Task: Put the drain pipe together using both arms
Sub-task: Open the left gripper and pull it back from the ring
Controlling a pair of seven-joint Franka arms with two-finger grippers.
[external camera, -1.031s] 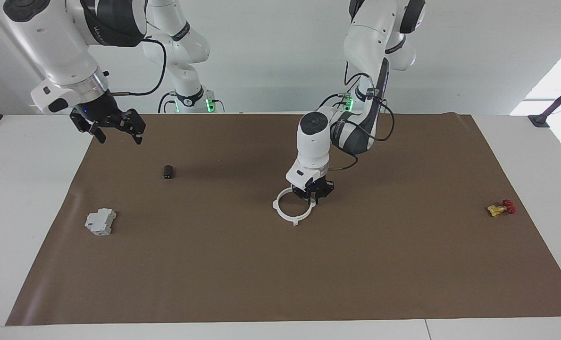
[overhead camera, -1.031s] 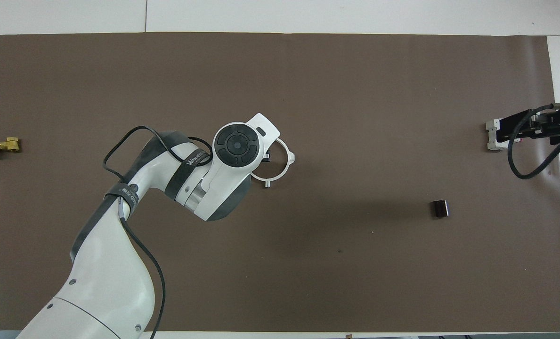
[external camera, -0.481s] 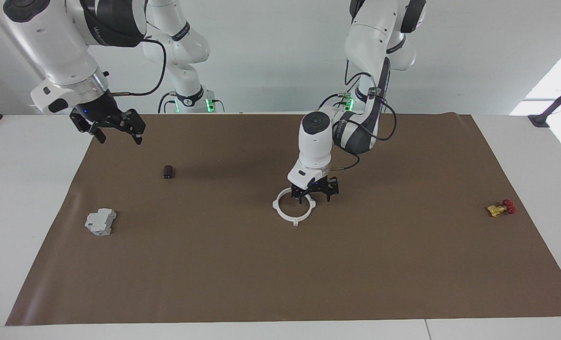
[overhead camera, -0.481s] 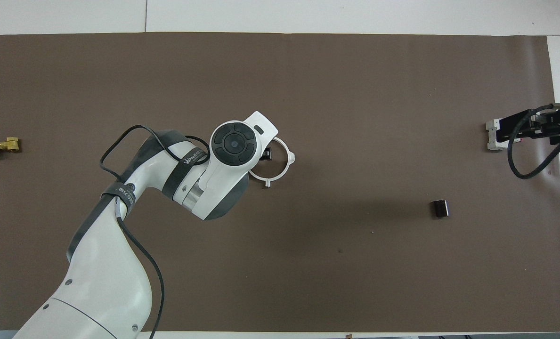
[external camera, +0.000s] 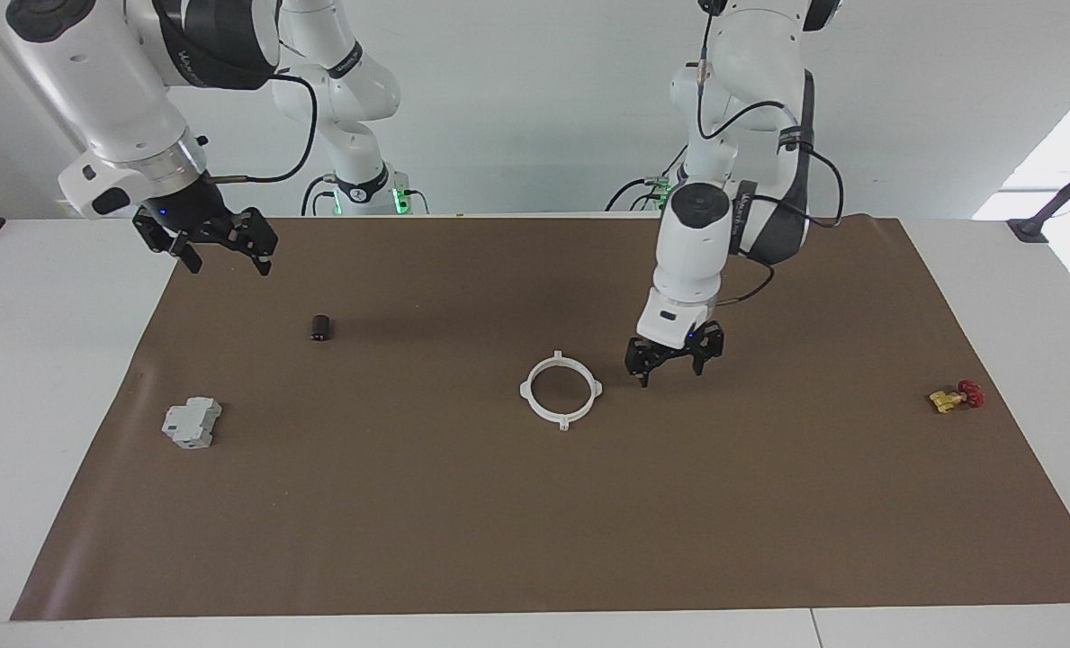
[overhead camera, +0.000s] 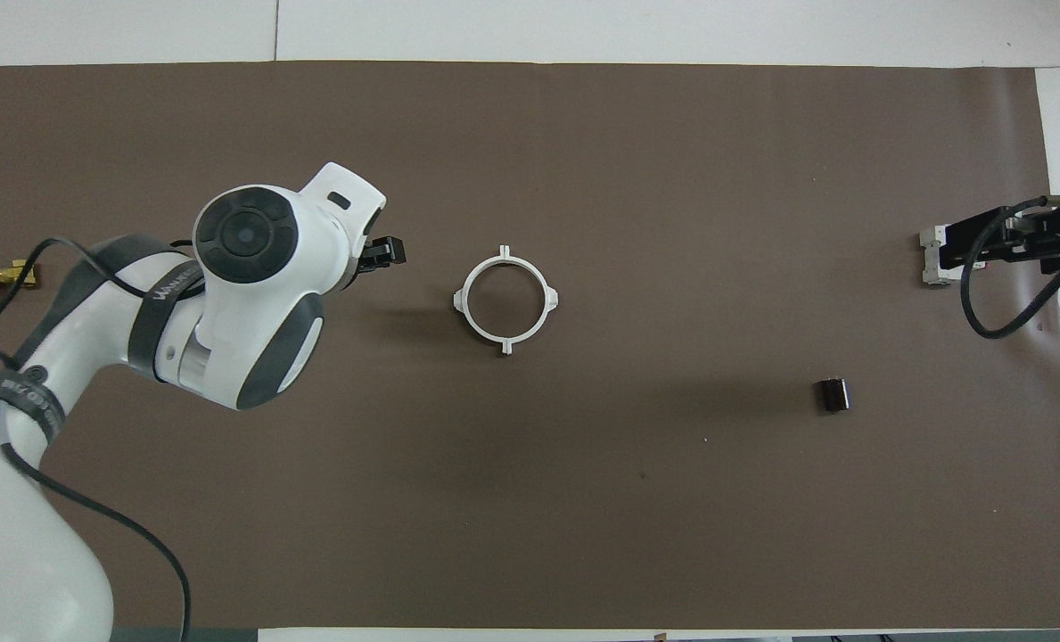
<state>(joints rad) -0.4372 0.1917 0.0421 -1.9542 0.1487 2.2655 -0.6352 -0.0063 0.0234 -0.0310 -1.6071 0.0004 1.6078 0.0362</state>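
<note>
The drain pipe (external camera: 528, 389) lies flat on the brown mat as one white ring with four small tabs, near the middle; in the overhead view (overhead camera: 460, 301) it is fully uncovered. My left gripper (external camera: 671, 371) is open and empty, a little above the mat beside the ring toward the left arm's end, apart from it. In the overhead view only its dark tip (overhead camera: 385, 252) shows past the wrist. My right gripper (external camera: 227, 263) is open and empty, held high over the mat's edge at the right arm's end, where that arm waits.
A grey boxy block (external camera: 192, 423) and a small dark cylinder (external camera: 320, 328) lie toward the right arm's end. In the overhead view the right gripper (overhead camera: 962, 245) partly covers the block (overhead camera: 929, 265). A yellow valve with a red handle (external camera: 953, 397) lies toward the left arm's end.
My left gripper opened and let go of the ring, lifted off it, then swung away toward the left arm's end. The ring stayed in place. The right arm has not moved.
</note>
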